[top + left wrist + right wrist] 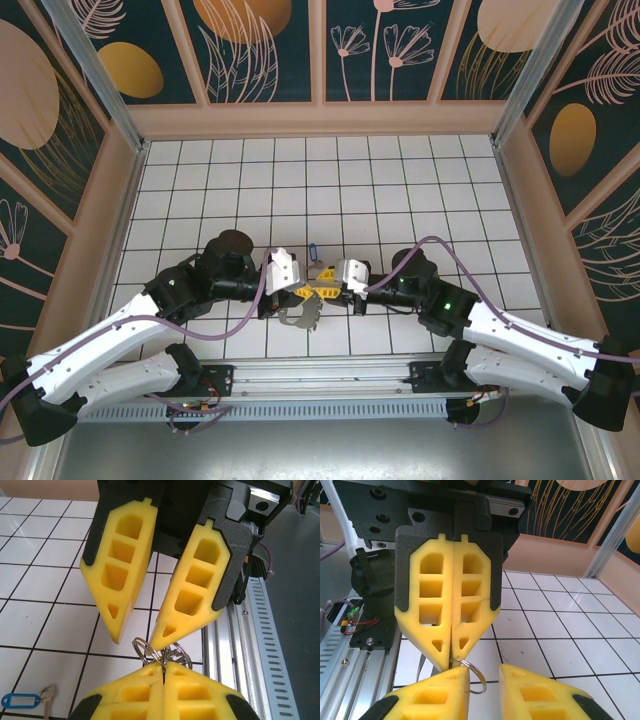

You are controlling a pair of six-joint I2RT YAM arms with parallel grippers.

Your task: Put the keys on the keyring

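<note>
The keyring (150, 649) is a silvery wire ring with small metal bits behind it. My left gripper (164, 664) is shut on its edge and holds it above the tiles. My right gripper (484, 672) faces it with jaws open. The ring (479, 676) pokes into that gap, against the left finger (437, 695) and apart from the other. In the top view both grippers meet tip to tip, left (308, 292) and right (328, 291), with a grey-tan piece (300, 316) hanging below. The key, with its blue oval tag (20, 700) and silvery blade (46, 696), lies loose on the tiles (316, 248).
A ribbed metal rail (260, 645) runs along the near edge of the white tiled floor (300, 190), close under the grippers. Tan walls with patterned panels (320, 115) enclose the floor on three sides. A purple cable (440, 245) arcs over the right arm.
</note>
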